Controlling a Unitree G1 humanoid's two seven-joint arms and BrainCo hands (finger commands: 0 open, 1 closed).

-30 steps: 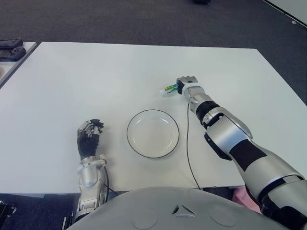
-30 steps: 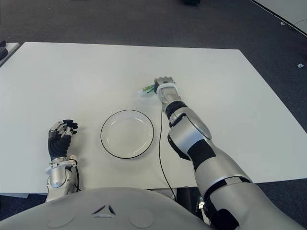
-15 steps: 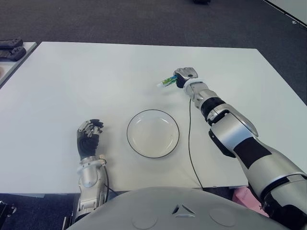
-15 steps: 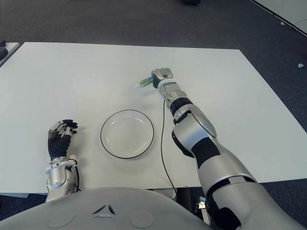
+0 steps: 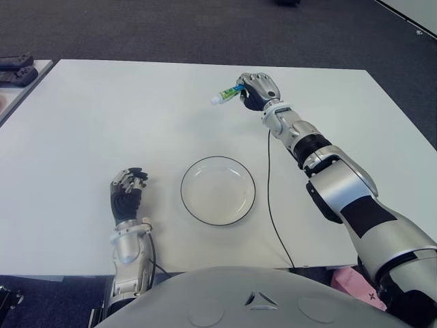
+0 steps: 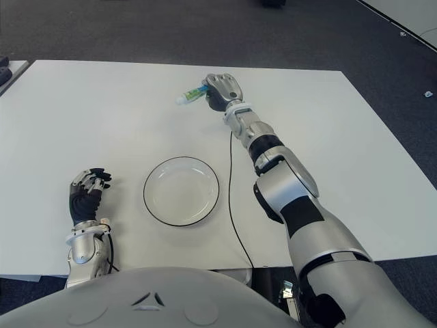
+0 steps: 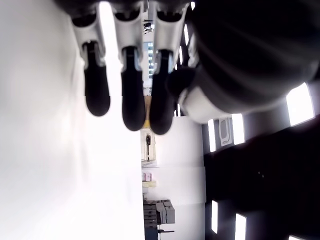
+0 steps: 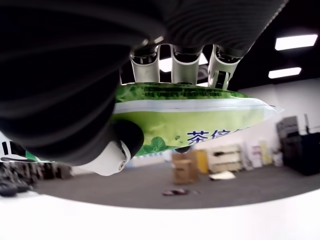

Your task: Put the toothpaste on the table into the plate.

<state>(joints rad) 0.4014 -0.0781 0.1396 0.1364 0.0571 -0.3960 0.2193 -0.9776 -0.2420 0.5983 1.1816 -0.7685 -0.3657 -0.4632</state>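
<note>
The right hand (image 5: 258, 89) is raised over the far part of the white table (image 5: 102, 123), beyond the plate (image 5: 218, 190) and slightly to its right. Its fingers are closed around the toothpaste tube (image 5: 224, 94), which is clear of the table surface. The tube projects out of the hand toward the left, with its white cap at the left end and its green and blue body running back into the grasp. In the right wrist view, the green toothpaste tube lies crosswise in the hand: three fingers (image 8: 184, 64) wrap over one side of it, the thumb bears against the opposite side, and the flat crimped end extends past the fingers. The plate, round and clear with a dark rim, sits on the table near the robot, with nothing in it, and is well apart from the held tube. A black cable (image 5: 269, 198) runs along the table to the right of the plate. The left hand (image 5: 128, 192) shows near the robot, to the left of the plate, with its fingers loosely curled and holding nothing.
</note>
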